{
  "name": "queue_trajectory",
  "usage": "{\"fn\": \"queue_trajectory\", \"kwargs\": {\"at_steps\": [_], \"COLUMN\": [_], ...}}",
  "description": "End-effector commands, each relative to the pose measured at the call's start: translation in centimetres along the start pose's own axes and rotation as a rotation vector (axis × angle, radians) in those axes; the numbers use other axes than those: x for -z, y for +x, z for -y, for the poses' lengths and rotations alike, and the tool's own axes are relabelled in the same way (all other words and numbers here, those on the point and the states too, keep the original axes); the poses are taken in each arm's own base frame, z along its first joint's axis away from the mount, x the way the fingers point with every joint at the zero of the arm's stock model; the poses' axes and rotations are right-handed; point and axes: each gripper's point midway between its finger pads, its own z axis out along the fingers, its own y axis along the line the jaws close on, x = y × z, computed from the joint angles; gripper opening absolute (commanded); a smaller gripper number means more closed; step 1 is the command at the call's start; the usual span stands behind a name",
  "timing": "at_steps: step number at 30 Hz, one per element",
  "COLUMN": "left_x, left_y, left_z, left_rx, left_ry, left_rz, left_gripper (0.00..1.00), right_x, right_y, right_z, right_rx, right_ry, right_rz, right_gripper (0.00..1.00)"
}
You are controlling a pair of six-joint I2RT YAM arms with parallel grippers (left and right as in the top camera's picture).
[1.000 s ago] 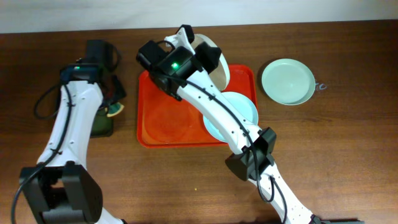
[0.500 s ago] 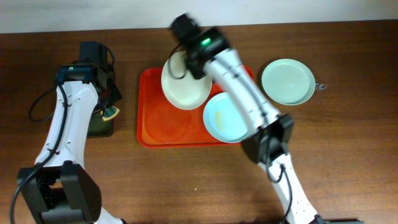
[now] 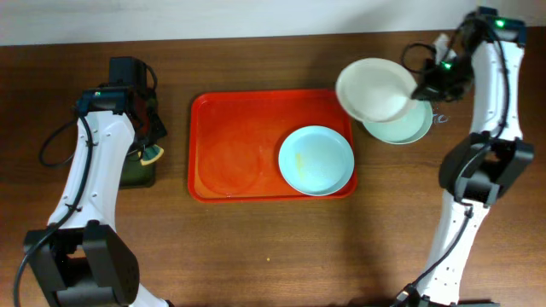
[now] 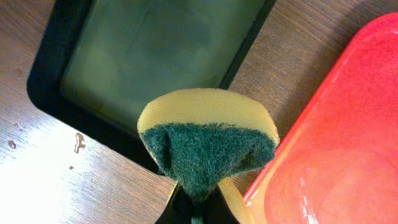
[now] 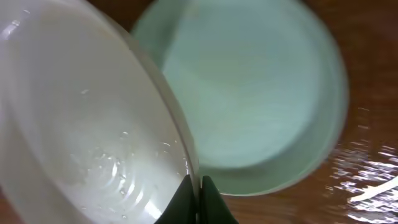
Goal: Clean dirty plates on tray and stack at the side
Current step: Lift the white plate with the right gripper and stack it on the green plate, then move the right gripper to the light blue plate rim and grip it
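My right gripper (image 3: 421, 89) is shut on the rim of the white plate (image 3: 372, 90) and holds it tilted in the air above a mint-blue plate (image 3: 408, 130) that lies on the table right of the tray. In the right wrist view the fingers (image 5: 194, 194) pinch the white plate (image 5: 81, 137) over the mint-blue plate (image 5: 255, 106). A second mint-blue plate (image 3: 316, 159) with a small yellow smear lies on the red-orange tray (image 3: 230, 145) at its right end. My left gripper (image 3: 151, 147) is shut on a yellow-and-green sponge (image 4: 208, 140) left of the tray (image 4: 336, 162).
A small black rectangular tray (image 4: 149, 56) lies on the wooden table under my left gripper, left of the red tray; it also shows in the overhead view (image 3: 138, 170). A little spilled water glints on the table by the right-hand plate.
My right arm has swung the white plate from over the tray's back edge rightwards to above the mint-blue plate beside the tray. The left arm has barely moved.
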Motion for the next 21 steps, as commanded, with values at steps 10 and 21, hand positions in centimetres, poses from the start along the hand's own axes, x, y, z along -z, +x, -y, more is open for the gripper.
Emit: {"fn": "queue_trajectory", "kwargs": {"at_steps": [10,21], "left_x": [0.1,0.1], "left_y": [-0.1,-0.1], "left_z": [-0.3,-0.3], "left_rx": [-0.001,-0.002], "left_ry": [-0.009,-0.009], "left_rz": [0.008,0.008], "left_gripper": [0.0,0.0], "right_x": [0.4,-3.4], "right_y": [0.4,5.5], "right_z": [4.2,-7.6], "right_rx": [-0.105,0.17], "right_ry": [0.049,-0.042], "right_rz": [-0.006,-0.221], "right_gripper": [0.62,0.74]}}
